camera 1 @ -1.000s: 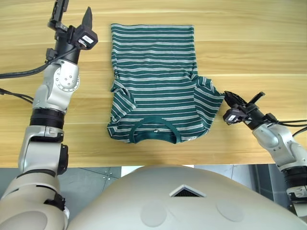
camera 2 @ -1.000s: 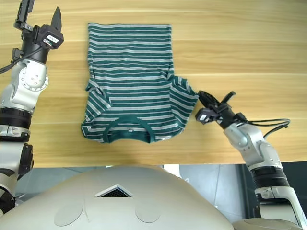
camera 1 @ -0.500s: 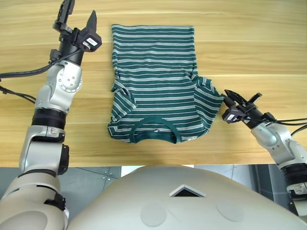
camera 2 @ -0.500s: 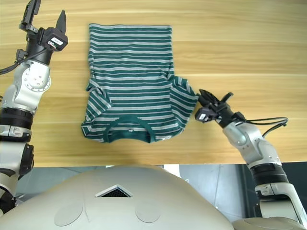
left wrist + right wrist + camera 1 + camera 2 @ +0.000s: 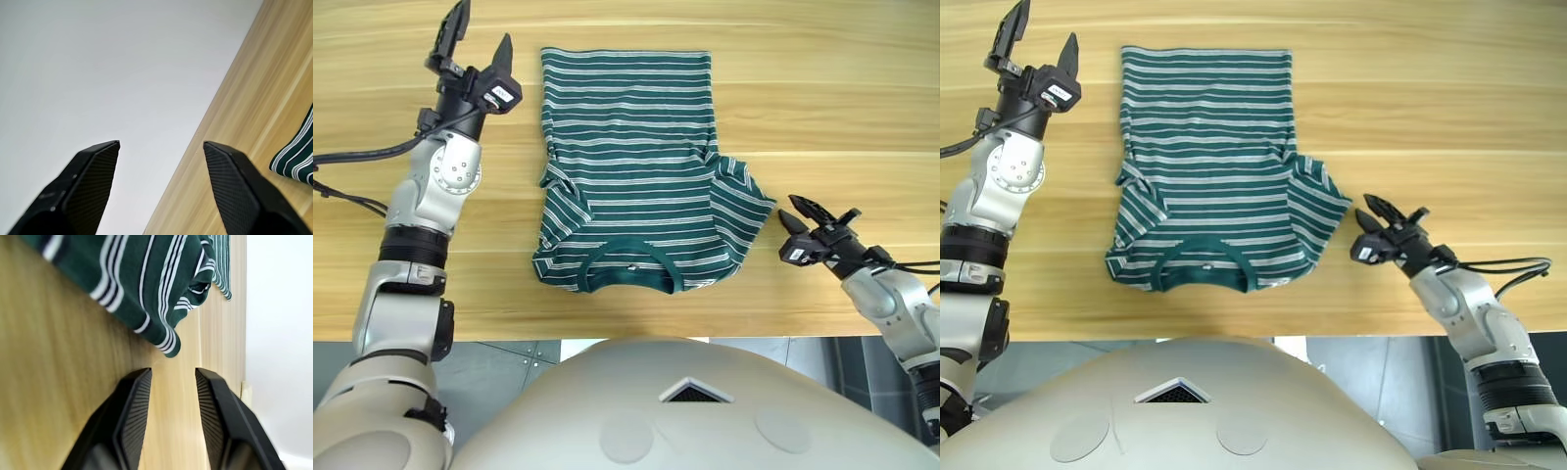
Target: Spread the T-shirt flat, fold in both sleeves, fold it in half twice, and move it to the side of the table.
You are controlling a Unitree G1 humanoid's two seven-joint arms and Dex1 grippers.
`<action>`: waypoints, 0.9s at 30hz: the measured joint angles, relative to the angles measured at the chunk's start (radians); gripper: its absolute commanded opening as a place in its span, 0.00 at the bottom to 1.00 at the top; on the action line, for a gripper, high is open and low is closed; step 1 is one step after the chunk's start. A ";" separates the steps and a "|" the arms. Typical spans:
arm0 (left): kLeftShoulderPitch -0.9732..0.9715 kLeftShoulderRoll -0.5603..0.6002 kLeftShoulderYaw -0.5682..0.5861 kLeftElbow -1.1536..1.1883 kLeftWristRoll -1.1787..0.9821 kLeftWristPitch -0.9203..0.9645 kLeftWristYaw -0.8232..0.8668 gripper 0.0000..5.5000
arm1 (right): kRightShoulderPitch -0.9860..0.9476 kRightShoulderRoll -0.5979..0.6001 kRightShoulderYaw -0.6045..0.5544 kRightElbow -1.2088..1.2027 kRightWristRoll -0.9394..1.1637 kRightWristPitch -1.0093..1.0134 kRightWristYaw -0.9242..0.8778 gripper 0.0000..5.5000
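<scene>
Now the shirt (image 5: 626, 166) lies on the table (image 5: 832, 98), collar toward the near edge. The sleeve on its left side is tucked in, and the right sleeve (image 5: 744, 196) pokes out. The left gripper (image 5: 481, 29) hovers just left of the shirt's far left corner, fingers spread wide and empty. The right gripper (image 5: 788, 209) sits low just right of the right sleeve, fingers apart, clear of the cloth.

Both head eyes are looking steeply down, sharing the T-shirt (image 5: 631, 166). Wrist cameras are peering closely past the left gripper (image 5: 161, 142) and right gripper (image 5: 173, 369).
</scene>
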 measured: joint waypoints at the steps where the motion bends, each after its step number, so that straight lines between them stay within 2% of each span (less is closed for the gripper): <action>1: 0.000 0.000 0.000 0.000 0.000 0.000 0.000 0.58 | -0.008 0.000 0.008 -0.001 0.000 -0.001 0.003 0.30; 12: 0.000 -0.029 -0.008 0.013 0.015 0.001 0.003 0.58 | -0.142 0.009 0.091 0.086 -0.007 -0.058 0.009 0.30; 15: 0.000 -0.036 -0.009 0.019 0.017 0.001 0.003 0.58 | -0.161 0.010 0.103 0.112 -0.007 -0.075 0.006 0.19; 20: 0.000 -0.037 -0.009 0.021 0.018 0.000 0.003 0.58 | -0.175 0.007 0.107 0.122 -0.006 -0.087 0.006 0.08; 24: 0.000 -0.037 -0.008 0.021 0.018 0.000 0.003 0.58 | -0.184 0.004 0.107 0.125 -0.001 -0.095 0.006 0.01; 27: 0.000 -0.037 -0.008 0.021 0.018 0.000 0.003 0.58 | -0.189 0.003 0.107 0.127 0.001 -0.103 0.006 0.00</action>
